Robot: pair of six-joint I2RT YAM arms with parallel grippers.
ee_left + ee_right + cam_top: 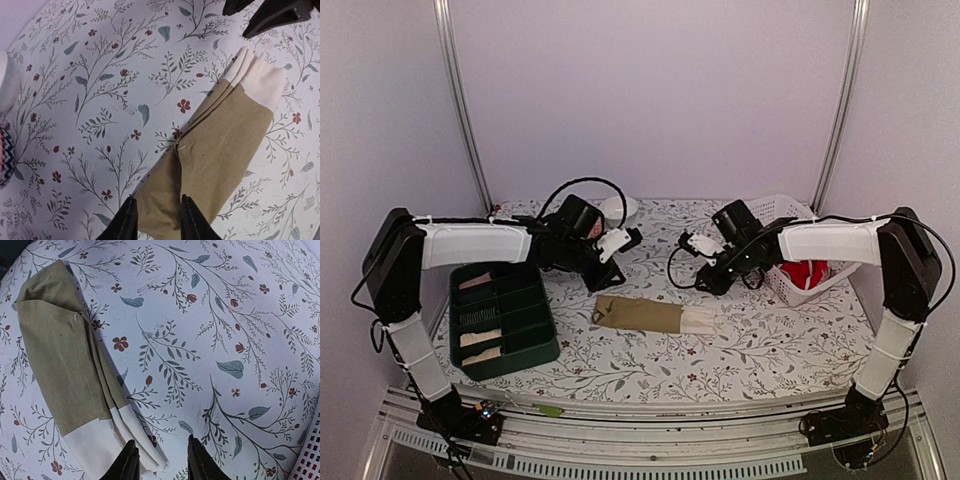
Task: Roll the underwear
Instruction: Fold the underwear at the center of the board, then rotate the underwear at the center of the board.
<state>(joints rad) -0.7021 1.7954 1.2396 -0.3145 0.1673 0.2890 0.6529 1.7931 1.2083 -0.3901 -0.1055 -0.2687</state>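
The khaki-tan underwear (pixel 645 315) lies folded into a long flat strip on the floral tablecloth, its cream waistband (pixel 700 322) at the right end. My left gripper (pixel 159 221) hovers open over the strip's khaki left end (pixel 220 145), fingers apart with cloth showing between them. Over the waistband's edge (pixel 100 445), my right gripper (pixel 162 462) is open too; one finger is above the cream folds, the other above bare tablecloth. Neither holds anything. Red underwear (pixel 807 272) lies in the white basket (pixel 783 208) on the right.
A dark green divided tray (pixel 516 352) stands at the front left, with cream rolls in its compartments. The basket's corner (pixel 311 460) is close to my right gripper. A white object (pixel 618 207) sits at the back, behind the left arm.
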